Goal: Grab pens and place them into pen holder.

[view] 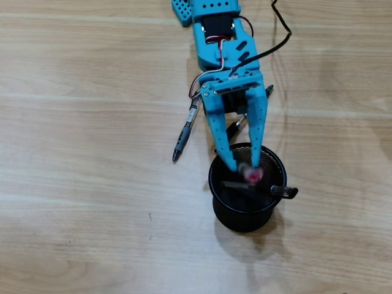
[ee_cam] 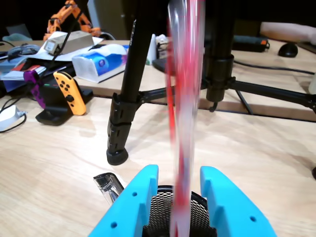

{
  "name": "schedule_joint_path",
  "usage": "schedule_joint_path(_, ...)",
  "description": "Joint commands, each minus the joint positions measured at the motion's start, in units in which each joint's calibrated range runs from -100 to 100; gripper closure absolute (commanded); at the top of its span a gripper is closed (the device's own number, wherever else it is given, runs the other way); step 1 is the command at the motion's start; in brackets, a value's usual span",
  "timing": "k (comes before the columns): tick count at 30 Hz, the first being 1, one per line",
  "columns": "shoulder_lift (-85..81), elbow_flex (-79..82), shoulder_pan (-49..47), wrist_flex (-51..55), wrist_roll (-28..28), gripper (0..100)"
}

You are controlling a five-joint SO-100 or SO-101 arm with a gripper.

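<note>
The black mesh pen holder [view: 245, 214] stands under my gripper [view: 243, 164]. A red-and-clear pen [ee_cam: 185, 98] stands upright and motion-blurred between the blue fingers, with a gap on each side, its lower end inside the pen holder [ee_cam: 160, 207]; from above it shows as a pink blur [view: 252, 173]. My gripper [ee_cam: 178, 170] is open. One dark pen [view: 269, 190] lies inside the holder, its end poking over the rim [ee_cam: 108, 185]. Two black-and-clear pens lie on the table: one to the left [view: 185, 131], one partly hidden under the fingers [view: 237, 124].
A black cable [view: 278, 37] runs along the arm at the top of the overhead view. In the wrist view a black tripod leg [ee_cam: 118, 148] stands on the table beyond the holder, with a tissue box [ee_cam: 101, 61] and game controllers [ee_cam: 69, 91] further back.
</note>
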Motion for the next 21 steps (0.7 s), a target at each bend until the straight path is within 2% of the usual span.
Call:
schedule_joint_path(1,-0.38,-0.31,0.05,-1.55,-0.18,88)
schedule_joint_path(14,-6.67,1.86,1.42,-0.73,0.6,89)
schedule_joint_path(19,-16.69,10.64,4.07,2.19,0.87,98)
schedule_joint_path(21,-21.11,13.26,5.08,7.02,0.87,97)
